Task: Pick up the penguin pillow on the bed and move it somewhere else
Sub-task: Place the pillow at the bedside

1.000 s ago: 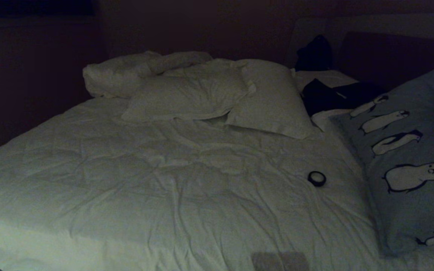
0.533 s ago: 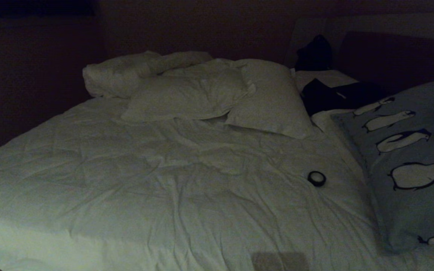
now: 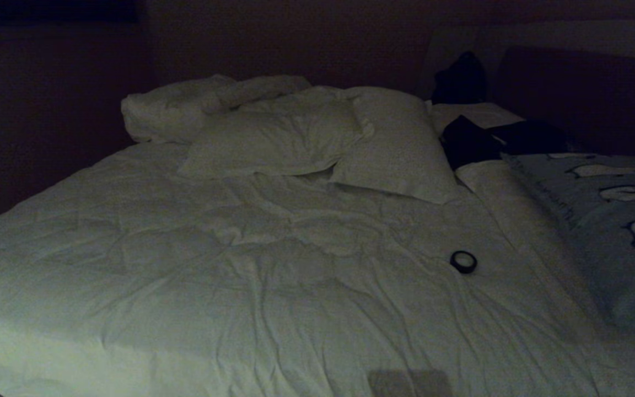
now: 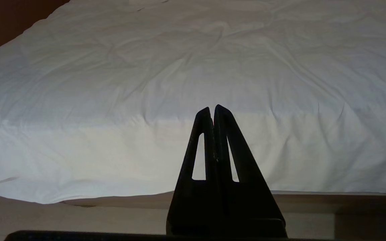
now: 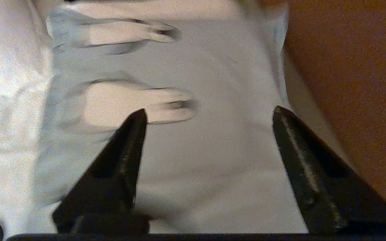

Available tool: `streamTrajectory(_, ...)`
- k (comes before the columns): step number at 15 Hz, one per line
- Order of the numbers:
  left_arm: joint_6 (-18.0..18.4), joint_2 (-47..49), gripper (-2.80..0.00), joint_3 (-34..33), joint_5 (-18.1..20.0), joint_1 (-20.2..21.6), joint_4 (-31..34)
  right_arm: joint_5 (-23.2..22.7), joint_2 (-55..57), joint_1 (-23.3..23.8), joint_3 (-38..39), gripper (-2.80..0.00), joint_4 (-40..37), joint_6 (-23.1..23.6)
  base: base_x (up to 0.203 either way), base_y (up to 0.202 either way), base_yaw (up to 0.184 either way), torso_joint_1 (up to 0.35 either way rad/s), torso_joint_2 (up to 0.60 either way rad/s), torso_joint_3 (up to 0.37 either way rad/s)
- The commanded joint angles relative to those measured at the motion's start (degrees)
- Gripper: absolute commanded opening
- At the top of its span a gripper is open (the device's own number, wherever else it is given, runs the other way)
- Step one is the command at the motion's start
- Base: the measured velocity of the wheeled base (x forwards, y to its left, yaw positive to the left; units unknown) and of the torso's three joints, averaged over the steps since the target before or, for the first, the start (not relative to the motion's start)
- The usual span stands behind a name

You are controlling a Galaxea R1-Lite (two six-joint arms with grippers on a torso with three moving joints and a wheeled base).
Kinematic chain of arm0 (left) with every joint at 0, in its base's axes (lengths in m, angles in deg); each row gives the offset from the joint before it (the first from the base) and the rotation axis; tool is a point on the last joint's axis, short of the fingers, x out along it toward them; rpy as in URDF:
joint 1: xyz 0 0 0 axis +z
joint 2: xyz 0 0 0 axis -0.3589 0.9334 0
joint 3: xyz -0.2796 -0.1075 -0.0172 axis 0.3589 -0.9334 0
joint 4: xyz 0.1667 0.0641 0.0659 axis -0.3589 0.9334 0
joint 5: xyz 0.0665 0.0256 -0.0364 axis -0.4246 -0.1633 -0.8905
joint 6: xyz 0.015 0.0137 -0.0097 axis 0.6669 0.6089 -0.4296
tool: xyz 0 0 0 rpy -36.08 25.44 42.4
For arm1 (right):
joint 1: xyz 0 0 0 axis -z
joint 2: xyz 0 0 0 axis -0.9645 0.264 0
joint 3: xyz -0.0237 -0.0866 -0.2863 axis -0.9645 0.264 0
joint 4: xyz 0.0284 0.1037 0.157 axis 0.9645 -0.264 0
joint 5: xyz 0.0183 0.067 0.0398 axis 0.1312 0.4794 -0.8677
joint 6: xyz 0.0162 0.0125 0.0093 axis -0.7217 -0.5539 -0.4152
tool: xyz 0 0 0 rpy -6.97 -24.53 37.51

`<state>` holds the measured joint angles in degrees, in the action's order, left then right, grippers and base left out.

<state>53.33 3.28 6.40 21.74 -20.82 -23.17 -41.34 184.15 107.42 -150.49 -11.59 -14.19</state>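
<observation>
Two white pillows (image 3: 317, 140) lie side by side, touching. A small black ring (image 3: 463, 261) sits alone on the white cover. Some dark clothes (image 3: 494, 140) lie near the pillows.

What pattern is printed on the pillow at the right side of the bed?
Black-and-white penguins on a light blue-grey pillow; clearest in the head view.

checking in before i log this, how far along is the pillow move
Looks nearly done. The pillow lies flat at the bed's right edge. The right end effector hangs open above it, holding nothing. The left end effector is shut, parked at the bed's near edge. Left: probably just pulling the right arm clear.
</observation>
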Motion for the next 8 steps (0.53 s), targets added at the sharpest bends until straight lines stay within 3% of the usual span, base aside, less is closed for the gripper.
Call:
streamTrajectory(1,0.03,-0.09,-2.8,-0.09,0.01,0.05,0.0,0.22,-3.9,0.4,0.33,0.0,-0.48,0.01,0.0,0.0,0.0,0.0,0.0,0.0)
streamTrajectory(3,0.03,-0.09,-2.8,-0.09,0.01,-0.02,0.02,0.14,-7.6,0.53,2.58,0.0,-2.86,-0.25,0.0,0.0,0.0,0.0,0.0,0.0)
streamTrajectory(4,0.03,-0.09,-2.8,-0.09,0.01,0.06,0.02,-0.05,-10.32,0.51,4.82,-2.8,-4.01,-0.41,0.0,0.0,0.0,0.0,0.0,0.0)
streamTrajectory(8,0.03,-0.09,-2.8,-0.09,0.01,0.06,-0.07,-2.1,-23.92,0.84,21.43,-2.8,-5.13,-3.62,0.0,0.0,0.0,0.0,0.0,0.0)
